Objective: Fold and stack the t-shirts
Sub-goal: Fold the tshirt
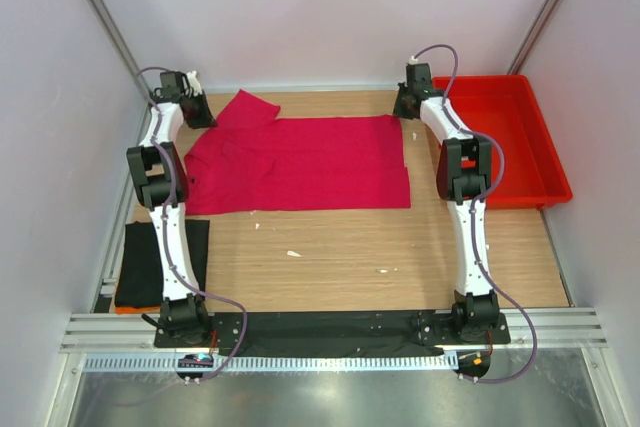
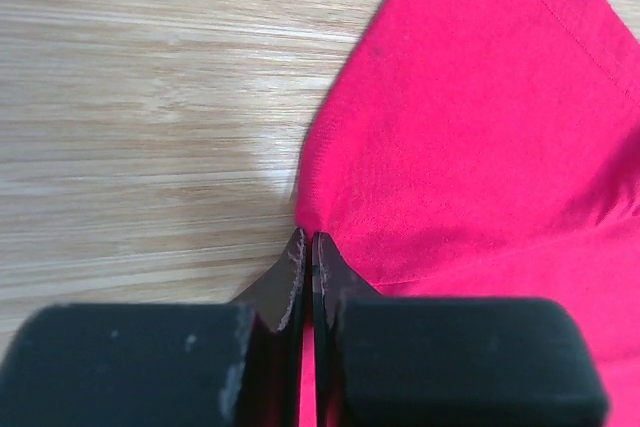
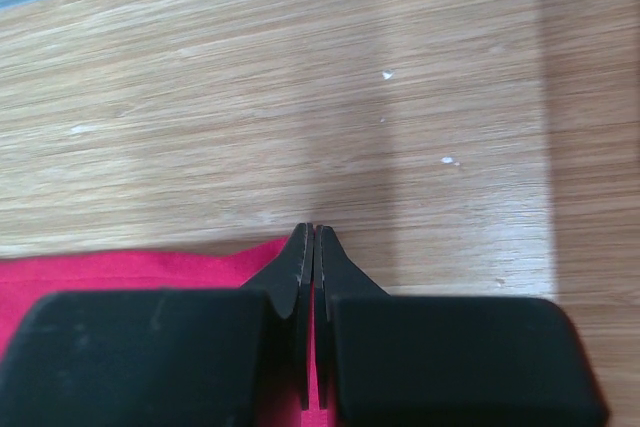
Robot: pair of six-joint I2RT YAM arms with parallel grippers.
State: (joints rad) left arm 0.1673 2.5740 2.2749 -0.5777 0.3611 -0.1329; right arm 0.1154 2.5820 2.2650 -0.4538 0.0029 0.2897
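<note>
The crimson-pink t-shirt (image 1: 300,162) lies spread flat on the far half of the wooden table, one sleeve (image 1: 245,107) pointing to the back left. My left gripper (image 1: 201,117) is at the shirt's far left edge beside that sleeve. In the left wrist view the left gripper (image 2: 308,237) is shut with pink cloth (image 2: 480,127) pinched between the jaws. My right gripper (image 1: 405,107) is at the shirt's far right corner. In the right wrist view the right gripper (image 3: 313,230) is shut on the pink hem (image 3: 130,272). The black t-shirt (image 1: 150,262) lies folded at the near left.
A rigid red plastic tray (image 1: 515,132) stands at the right edge of the table, beside the right arm. White walls and metal rails close the table in. Small white specks (image 1: 293,253) lie on the bare wood in front of the pink shirt.
</note>
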